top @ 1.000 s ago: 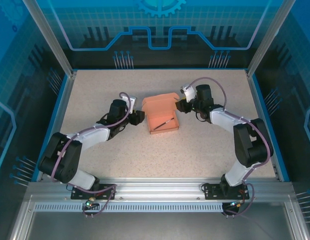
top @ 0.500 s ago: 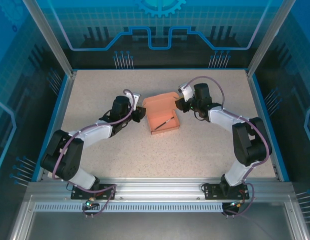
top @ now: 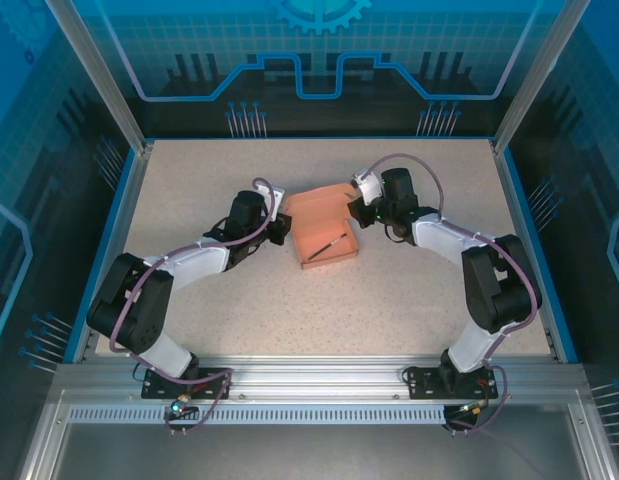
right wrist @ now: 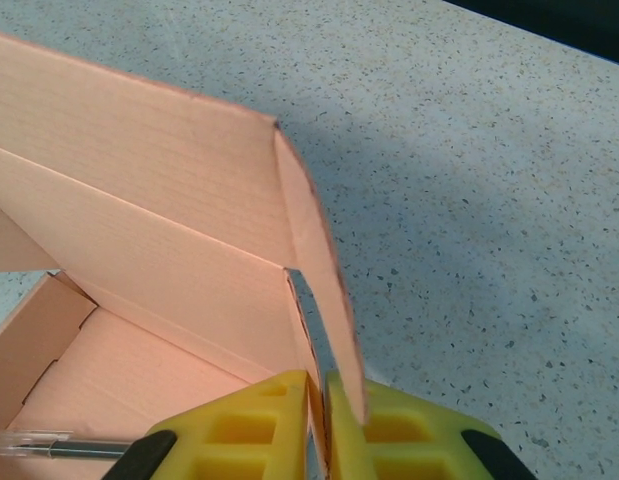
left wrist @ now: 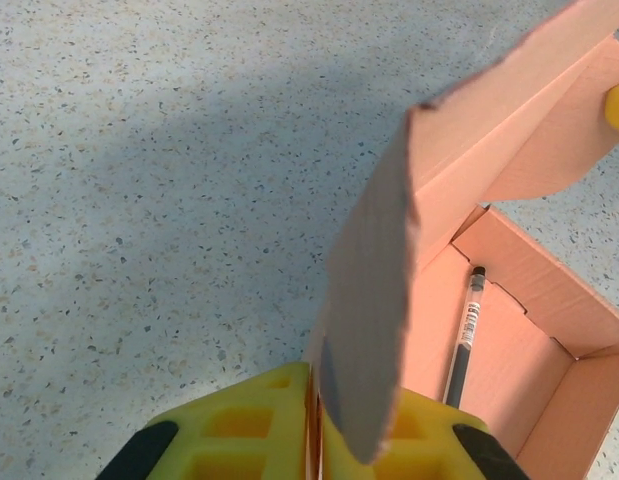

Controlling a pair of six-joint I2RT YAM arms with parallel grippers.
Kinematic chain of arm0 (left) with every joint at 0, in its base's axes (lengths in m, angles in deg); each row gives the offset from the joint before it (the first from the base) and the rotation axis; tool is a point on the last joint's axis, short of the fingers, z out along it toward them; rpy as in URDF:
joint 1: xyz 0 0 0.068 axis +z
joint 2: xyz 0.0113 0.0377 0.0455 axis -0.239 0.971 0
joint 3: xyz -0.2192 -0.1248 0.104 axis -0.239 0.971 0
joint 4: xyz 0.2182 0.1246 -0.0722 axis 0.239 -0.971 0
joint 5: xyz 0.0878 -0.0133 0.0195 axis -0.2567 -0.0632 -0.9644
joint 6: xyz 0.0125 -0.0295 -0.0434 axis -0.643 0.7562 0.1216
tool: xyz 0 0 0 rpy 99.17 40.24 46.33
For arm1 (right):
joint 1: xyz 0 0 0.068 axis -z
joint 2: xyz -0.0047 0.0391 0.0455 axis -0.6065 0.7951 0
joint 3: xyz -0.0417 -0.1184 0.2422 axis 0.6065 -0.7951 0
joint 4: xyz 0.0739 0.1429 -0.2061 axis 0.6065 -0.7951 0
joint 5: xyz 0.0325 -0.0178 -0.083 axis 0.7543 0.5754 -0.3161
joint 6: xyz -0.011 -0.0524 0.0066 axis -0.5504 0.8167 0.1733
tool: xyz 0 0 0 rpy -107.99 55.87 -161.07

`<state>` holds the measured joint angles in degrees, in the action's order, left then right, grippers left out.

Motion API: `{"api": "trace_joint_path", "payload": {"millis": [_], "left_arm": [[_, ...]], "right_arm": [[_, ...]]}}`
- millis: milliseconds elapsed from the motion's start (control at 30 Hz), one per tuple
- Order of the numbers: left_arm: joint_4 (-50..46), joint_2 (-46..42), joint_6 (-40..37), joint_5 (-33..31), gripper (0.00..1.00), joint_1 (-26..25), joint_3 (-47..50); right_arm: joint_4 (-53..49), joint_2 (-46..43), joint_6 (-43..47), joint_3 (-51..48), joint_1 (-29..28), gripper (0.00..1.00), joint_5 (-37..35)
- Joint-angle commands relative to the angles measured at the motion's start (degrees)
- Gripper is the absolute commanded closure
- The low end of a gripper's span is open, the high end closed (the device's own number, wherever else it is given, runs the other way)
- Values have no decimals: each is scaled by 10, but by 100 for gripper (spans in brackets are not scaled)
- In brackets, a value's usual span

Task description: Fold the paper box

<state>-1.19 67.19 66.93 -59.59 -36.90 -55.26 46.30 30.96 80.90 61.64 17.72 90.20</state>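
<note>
The paper box (top: pixel 325 238) sits on the speckled table (top: pixel 409 290) between the two grippers, with its tray open and its lid raised at the far side. The left gripper (left wrist: pixel 311 425) has its yellow fingers pressed together on the lid's left side flap (left wrist: pixel 374 320), which rises straight ahead of them. The right gripper (right wrist: pixel 319 415) pinches the opposite side flap (right wrist: pixel 314 265) the same way.

To do this step well, I judge both arms should swing the lid down together at an equal pace. The flaps should be held turned inward so they slide inside the tray walls rather than catch on them or on the pen (left wrist: pixel 465 335).

The left wrist view shows the pen lying in the tray just right of its fingers. The overhead view instead shows both arms meeting the box from opposite sides.
</note>
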Motion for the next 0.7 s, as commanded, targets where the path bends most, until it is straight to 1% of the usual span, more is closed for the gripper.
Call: {"api": "trace_joint_path", "payload": {"millis": [0,100,167,233,400,467,500,667], "left_arm": [[-3,4,-12,-15,90,-7,-18],[-5,8,-5,-35,91,-9,-26],[-11,12,4,-55,94,-10,-34],[-16,14,14,-76,96,-12,-42],[-24,22,48,-134,96,-14,-65],[-27,28,59,-156,98,-14,-77],[-28,33,64,-166,100,-15,-84],[-31,60,87,-212,100,-19,-115]], "right_arm": [[-3,-11,-2,3,-14,88,-20],[5,-15,-14,0,-25,93,-42],[16,-20,-25,-5,-36,98,-67],[23,-23,-37,-7,-47,100,-92],[42,-21,-71,-3,-80,100,-172],[53,-16,-91,0,-89,100,-204],[59,-11,-105,3,-93,100,-217],[68,18,-156,29,-110,100,-279]]}}
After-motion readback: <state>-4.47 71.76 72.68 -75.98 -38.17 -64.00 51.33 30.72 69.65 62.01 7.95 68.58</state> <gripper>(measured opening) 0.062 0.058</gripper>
